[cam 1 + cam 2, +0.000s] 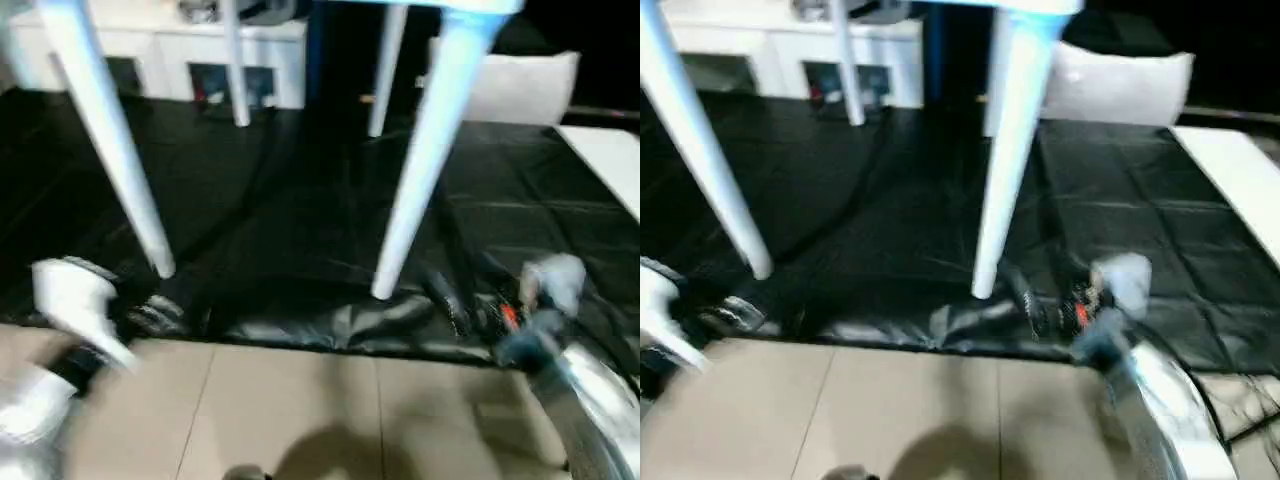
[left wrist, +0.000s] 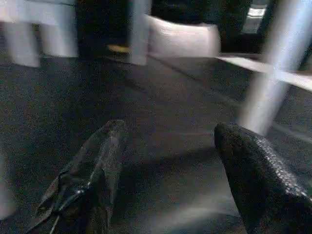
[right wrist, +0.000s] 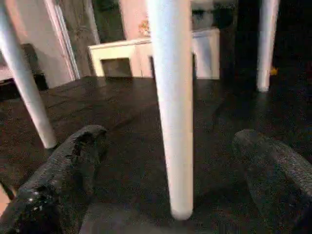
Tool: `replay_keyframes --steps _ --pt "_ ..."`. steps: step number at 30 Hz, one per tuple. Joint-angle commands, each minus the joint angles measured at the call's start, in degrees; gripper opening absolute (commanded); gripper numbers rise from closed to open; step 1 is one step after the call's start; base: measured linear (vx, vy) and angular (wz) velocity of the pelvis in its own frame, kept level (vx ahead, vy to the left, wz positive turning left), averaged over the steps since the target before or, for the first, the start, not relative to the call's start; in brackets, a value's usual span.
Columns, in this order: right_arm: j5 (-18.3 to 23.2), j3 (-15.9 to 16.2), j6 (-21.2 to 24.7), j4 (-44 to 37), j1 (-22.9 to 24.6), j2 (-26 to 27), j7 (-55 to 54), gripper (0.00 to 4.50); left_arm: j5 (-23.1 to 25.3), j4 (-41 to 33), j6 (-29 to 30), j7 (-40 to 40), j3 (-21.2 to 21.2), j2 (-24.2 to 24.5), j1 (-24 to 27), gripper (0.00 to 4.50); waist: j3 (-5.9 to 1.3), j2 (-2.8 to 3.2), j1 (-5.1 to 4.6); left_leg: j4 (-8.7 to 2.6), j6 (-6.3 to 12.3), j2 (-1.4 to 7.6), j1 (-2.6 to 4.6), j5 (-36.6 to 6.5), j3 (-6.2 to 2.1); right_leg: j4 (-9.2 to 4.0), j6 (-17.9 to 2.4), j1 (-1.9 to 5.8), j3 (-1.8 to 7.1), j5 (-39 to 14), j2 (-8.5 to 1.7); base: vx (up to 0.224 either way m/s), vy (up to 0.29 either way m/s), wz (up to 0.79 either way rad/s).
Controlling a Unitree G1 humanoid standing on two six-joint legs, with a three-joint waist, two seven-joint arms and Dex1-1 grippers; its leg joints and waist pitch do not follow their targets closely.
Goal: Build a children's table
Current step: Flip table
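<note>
White plastic children's table (image 1: pixel 440 120) stands upright on its four long tapered tubular legs, on the black-covered counter (image 1: pixel 300 230). Top is mostly cut off at the upper edge of the head views; two near legs land close to the counter's front edge, two far legs further back. All four feet look planted, so I'd judge assembly is essentially done.

Left gripper (image 2: pixel 165 165): fingers spread wide, nothing between them, just black cover ahead and a leg off to one side. Right gripper (image 3: pixel 170 180): wide open, empty. The near right leg (image 3: pixel 171 107) stands between and beyond its fingers, apart from both.

Handling, my read:
- Hollow moulded plastic, so light. One arm could shift it, but it'll tip or skate easily.
- Legs are stiff but smooth, glossy and tapered. A pinch low down will tend to slide toward the thin end. Grip higher, where the tube is fatter and closer to the socket.
- Sideways load on a leg levers the corner socket and could work the leg loose. Push along the axis, not across.
- For lifting or repositioning, take the rim of the top with both grippers on opposite sides.
- Counter's cover is slick and wrinkled near the front edge, so feet may snag or slide there.
</note>
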Motion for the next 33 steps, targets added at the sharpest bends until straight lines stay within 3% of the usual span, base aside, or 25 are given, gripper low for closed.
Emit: replay_keyframes --steps 1,2,3,4,5,6,7,10,12,13,14,15,16,17,18,19,20,21,22,23,24,25,26,28,33 --pt "-0.3 4.3 2.0 -1.3 1.2 -3.0 4.2 4.5 0.7 0.3 1.2 -3.1 -4.4 0.1 1.7 3.25 -1.75 0.17 4.27 -11.65 -0.07 4.97 -5.11 -51.2 1.12 9.75 -0.4 4.2 6.69 -21.6 -1.21 -0.064 -0.013 0.08" --pt "-1.1 5.4 1.8 -1.2 1.5 -3.7 5.2 4.5 0.8 0.6 1.7 -3.7 -5.2 0.4 2.0 3.25 -0.97 -4.63 1.72 1.63 -1.4 -1.21 2.78 -32.3 1.03 -7.12 4.7 -5.62 7.91 -60.8 -5.03 -0.032 -0.1 0.08" --pt "-1.6 6.3 1.7 -1.0 1.6 -4.2 5.9 4.5 0.8 0.7 2.1 -4.1 -5.7 0.5 2.3 3.25 -0.69 -2.89 1.69 9.13 -0.89 -2.55 5.26 -19.8 0.56 -11.04 3.5 -9.85 8.71 -73.2 -8.43 -0.032 -0.1 0.08" --pt "-3.6 8.7 0.7 0.3 1.7 -5.9 8.5 4.5 1.5 1.8 2.6 -5.4 -7.4 1.3 3.0 3.25 -0.64 -3.9 0.45 9.29 0.75 -3.32 1.7 -9.8 -1.8 -10.21 2.0 -6.91 10.67 -73.2 -8.87 -0.022 -0.054 -0.29" --pt "-4.7 11.1 0.6 2.3 1.7 -7.7 11.7 4.5 1.7 3.4 3.3 -6.8 -8.9 1.9 3.7 3.25 -0.57 -2.7 0.92 5.91 -0.8 -1.87 -0.73 -11.5 -3.37 -7.79 0.7 -2.41 7.85 -64.7 -9.99 -0.029 0.067 -0.24" --pt "-5.1 12.3 0.7 3.5 1.7 -8.9 13.7 4.5 1.8 4.3 3.7 -7.6 -9.8 2.2 4.3 3.25 -1.71 -2.08 0.78 0.58 -2.16 -1.21 1.24 -23.2 -3.1 -4.89 -0.9 -3.15 5.97 -50.2 -4.55 -0.052 0.059 -0.18" --pt "-5.1 12.3 0.7 3.5 1.7 -8.9 13.7 4.5 1.8 4.3 3.7 -7.6 -9.8 2.2 4.3 3.25 -1.87 -1.51 0.0 -2.05 -1.43 0.03 0.25 -30.9 -3.6 -2.79 -3.1 -1.63 5.57 -34.2 -2.53 0.0 0.0 0.0" --pt "-10.5 16.8 -2.2 12.9 -0.8 -11.8 19.2 4.5 7.4 15.0 -1.3 -8.2 -12.7 2.8 5.3 3.25 -1.97 -1.9 -1.04 -4.09 1.07 0.41 0.21 -30.2 -2.84 -4.08 -4.9 0.45 5.47 -25.7 -3.53 0.0 0.0 0.0" --pt "-11.1 17.3 -2.1 14.5 -1.5 -11.9 19.3 4.5 7.9 17.3 -2.2 -8.1 -13.0 2.9 5.3 3.25 -1.64 -1.36 -1.13 -4.47 0.51 0.52 0.51 -31.4 -2.8 -4.99 -4.2 0.24 5.2 -29.9 -3.92 0.0 0.0 0.0" --pt "-13.6 19.1 -3.1 19.1 -3.3 -12.0 19.1 4.5 7.1 22.7 -2.6 -7.8 -11.7 2.1 4.4 3.25 -0.8 -1.98 -2.04 -4.89 -0.63 0.57 1.18 -38.5 -3.15 -6.64 -1.7 0.09 3.21 -37.0 -3.77 -0.057 0.04 -0.09" --pt "-15.2 20.5 -2.9 22.5 -4.7 -11.7 18.3 4.5 6.5 25.8 -2.1 -7.4 -10.9 1.7 3.7 3.25 -0.8 -1.98 -2.04 -4.89 -0.63 0.57 1.18 -38.5 -3.15 -6.64 -1.7 0.09 3.21 -37.0 -3.77 -0.055 0.031 -0.08" --pt "-16.7 21.6 -3.0 25.4 -5.9 -11.2 17.3 4.5 6.8 28.3 -2.8 -6.5 -10.3 1.4 3.0 3.25 -0.85 -0.67 -2.65 -8.47 -1.02 2.31 -1.03 -48.9 -3.21 -2.08 -1.2 3.46 -0.13 -28.9 -1.56 -0.055 0.031 -0.08" --pt "-17.5 22.3 -3.5 28.4 -6.9 -10.1 16.4 4.5 7.5 31.3 -3.9 -5.2 -9.7 1.3 2.0 3.25 -1.06 0.79 1.39 -12.08 -2.44 2.63 -6.74 -57.0 -0.18 7.97 -3.0 6.42 -0.22 -10.3 0.04 -0.09 0.008 0.05" --pt "-17.4 22.3 -3.0 30.6 -7.7 -9.0 15.6 4.5 8.3 33.6 -4.2 -3.5 -9.6 1.4 1.1 3.25 -0.92 0.34 2.94 -12.39 -0.61 2.65 -6.91 -55.5 1.71 9.79 -2.3 5.69 1.19 -9.8 0.71 -0.082 -0.065 0.17" --pt "-17.4 22.3 -2.8 31.7 -8.0 -8.5 15.2 4.5 8.7 34.7 -4.3 -2.8 -9.5 1.4 0.7 3.25 -2.86 -4.15 2.7 -6.88 -0.86 1.14 -0.54 -38.1 1.78 5.87 1.5 2.24 7.1 -33.6 -2.13 -0.058 -0.146 0.14" --pt "-18.6 22.2 -3.0 37.1 -9.8 -6.1 11.9 4.5 10.4 39.6 -3.7 0.1 -10.0 1.6 -1.5 3.25 0.77 -5.96 1.37 11.28 -0.79 -3.05 6.98 -12.8 -0.07 -11.88 1.5 -10.69 8.22 -73.4 -9.07 0.007 -0.141 0.07" --pt "-19.7 21.9 -3.0 43.5 -11.8 -3.5 8.5 4.5 12.3 45.4 -3.7 2.9 -10.5 1.5 -4.2 3.25 -1.64 -4.87 1.91 7.89 0.84 -3.05 2.87 -3.5 -2.94 -9.14 -2.6 -4.21 11.82 -70.9 -9.33 0.065 -0.057 -0.29" --pt "-20.0 21.2 -3.2 47.3 -12.8 -1.9 6.1 4.5 12.9 48.2 -3.8 4.3 -10.6 1.1 -5.8 3.25 -1.45 -5.64 2.29 4.29 -0.25 -2.03 -0.95 -4.3 -3.5 -6.28 -4.5 0.65 9.04 -56.5 -9.1 0.042 0.025 -0.26" --pt "-20.3 20.5 -3.5 51.1 -13.9 -0.3 3.7 4.5 13.5 51.0 -3.9 5.6 -10.7 0.7 -7.3 3.25 -2.09 -4.47 2.79 0.53 -1.2 -0.93 0.11 -7.6 -3.62 -4.39 -6.0 0.58 8.21 -46.2 -7.19 0.058 0.041 -0.14" --pt "-20.7 19.4 -4.1 56.3 -15.4 1.9 0.8 4.5 14.1 54.9 -4.6 7.1 -10.7 0.1 -9.5 3.25 -3.86 -3.21 2.79 -1.87 -1.78 0.35 3.96 -12.3 -3.06 -1.0 -9.6 -1.64 6.52 -18.3 -3.32 -0.073 -0.029 0.34" --pt "-20.6 19.1 -4.0 57.0 -15.6 2.2 0.4 4.5 14.2 55.3 -4.6 7.4 -10.7 0.0 -9.8 3.25 -4.13 -3.12 1.83 -2.47 -0.58 0.84 3.69 -14.0 -3.03 -0.03 -10.9 -1.59 6.44 -8.7 -2.48 -0.071 -0.02 0.35" --pt "-19.5 16.5 -2.8 63.8 -17.6 5.2 -3.5 4.5 15.1 59.5 -5.5 9.9 -10.6 -1.1 -12.4 3.25 -3.94 -2.7 1.39 -3.39 0.79 1.27 1.16 -15.9 -2.6 0.11 -14.3 0.15 6.46 1.5 -3.74 -0.087 -0.036 0.23" --pt "-19.2 15.2 -3.0 68.7 -18.8 6.7 -6.8 4.5 16.8 61.1 -5.5 10.0 -12.5 -1.8 -13.0 3.25 -4.58 -2.53 1.53 -3.2 1.04 1.01 0.1 -12.2 -2.69 0.19 -14.3 1.26 6.4 4.5 -4.34 0.0 0.0 0.0" --pt "-19.8 13.9 -4.4 75.4 -20.3 8.5 -13.2 4.5 19.8 63.8 -4.7 10.8 -15.9 -3.1 -14.0 3.25 -4.51 -2.78 1.03 -3.12 1.28 0.96 -0.05 -10.8 -2.31 -0.11 -14.6 1.04 6.5 4.8 -4.59 0.0 0.0 0.0" --pt "-17.0 8.2 -8.7 84.5 -21.5 12.4 -23.0 4.5 21.0 70.3 -5.5 19.4 -15.0 -7.7 -16.7 3.25 -3.15 -2.52 -0.84 -3.69 0.88 0.88 -0.78 -17.5 -1.62 -2.11 -12.9 1.04 7.23 -10.0 -5.31 0.0 0.0 0.0"
